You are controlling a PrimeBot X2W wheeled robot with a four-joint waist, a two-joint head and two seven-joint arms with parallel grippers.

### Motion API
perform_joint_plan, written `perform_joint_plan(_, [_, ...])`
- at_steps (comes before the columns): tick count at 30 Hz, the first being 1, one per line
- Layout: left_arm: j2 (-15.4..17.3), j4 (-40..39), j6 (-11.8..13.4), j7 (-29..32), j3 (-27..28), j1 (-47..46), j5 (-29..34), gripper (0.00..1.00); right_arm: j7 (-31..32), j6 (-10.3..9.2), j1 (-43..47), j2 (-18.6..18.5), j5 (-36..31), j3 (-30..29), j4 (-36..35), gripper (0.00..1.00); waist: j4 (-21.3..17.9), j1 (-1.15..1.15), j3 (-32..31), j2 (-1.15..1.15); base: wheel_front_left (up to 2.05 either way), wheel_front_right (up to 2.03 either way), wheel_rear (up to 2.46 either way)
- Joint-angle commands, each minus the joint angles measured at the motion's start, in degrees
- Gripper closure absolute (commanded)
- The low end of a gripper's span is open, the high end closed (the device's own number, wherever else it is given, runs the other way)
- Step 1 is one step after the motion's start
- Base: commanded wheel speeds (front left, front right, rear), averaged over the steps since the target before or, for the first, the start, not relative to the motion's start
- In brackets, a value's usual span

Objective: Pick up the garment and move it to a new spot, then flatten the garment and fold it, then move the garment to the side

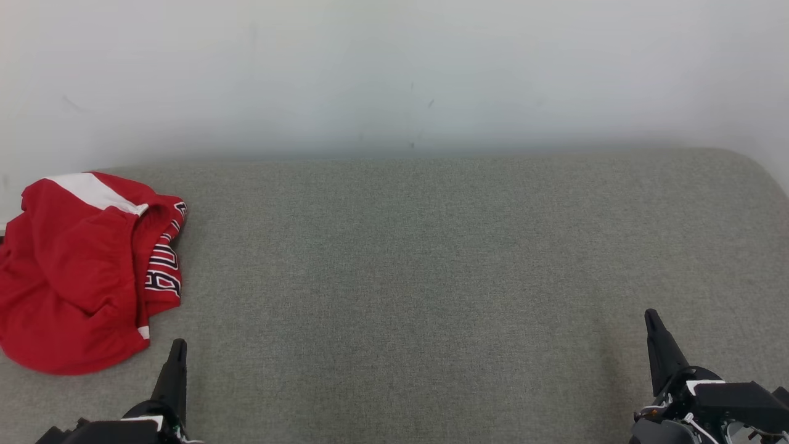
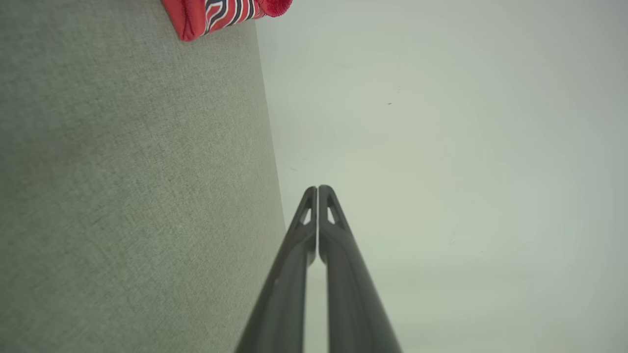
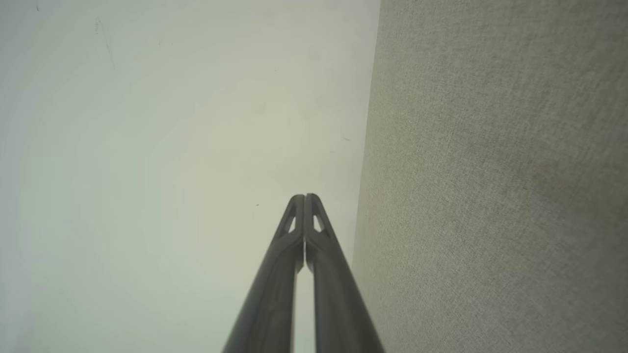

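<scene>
Where the head view begins, along its bottom edge, the left pincer (image 1: 179, 344) stands at lower left and the right pincer (image 1: 651, 314) at lower right. Both have their fingers pressed together and grip nothing. The wrist views confirm this: the left fingertips (image 2: 311, 194) and the right fingertips (image 3: 297, 203) meet with only a hairline seam between them.

Just beyond the left pincer and to its left lies the garment (image 1: 74, 277), red with a white band and striped lettering. It is crumpled in a heap at the left edge of the grey fabric surface (image 1: 419, 277), apart from the fingers, and its left side is cut by the frame.

From the garment's right hem across to the rounded far right corner, the surface is open cloth. The far edge runs straight along a pale wall (image 1: 394, 74).
</scene>
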Motion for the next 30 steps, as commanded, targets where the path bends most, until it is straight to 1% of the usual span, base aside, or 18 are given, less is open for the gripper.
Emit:
perform_joint_plan(1, [-0.2,0.1,0.0,0.3,0.1,-0.5,0.5,1.0,0.1,0.33,-0.3,0.1,-0.4,-0.1,0.0,1.0,0.0,0.0,0.0,0.0,0.0,0.0,0.0])
perform_joint_plan(30, [-0.5,0.1,0.0,0.6,0.6,-0.5,0.8,1.0,0.2,0.33,-0.3,0.1,-0.5,-0.2,0.0,1.0,0.0,0.0,0.0,0.0,0.0,0.0,0.0])
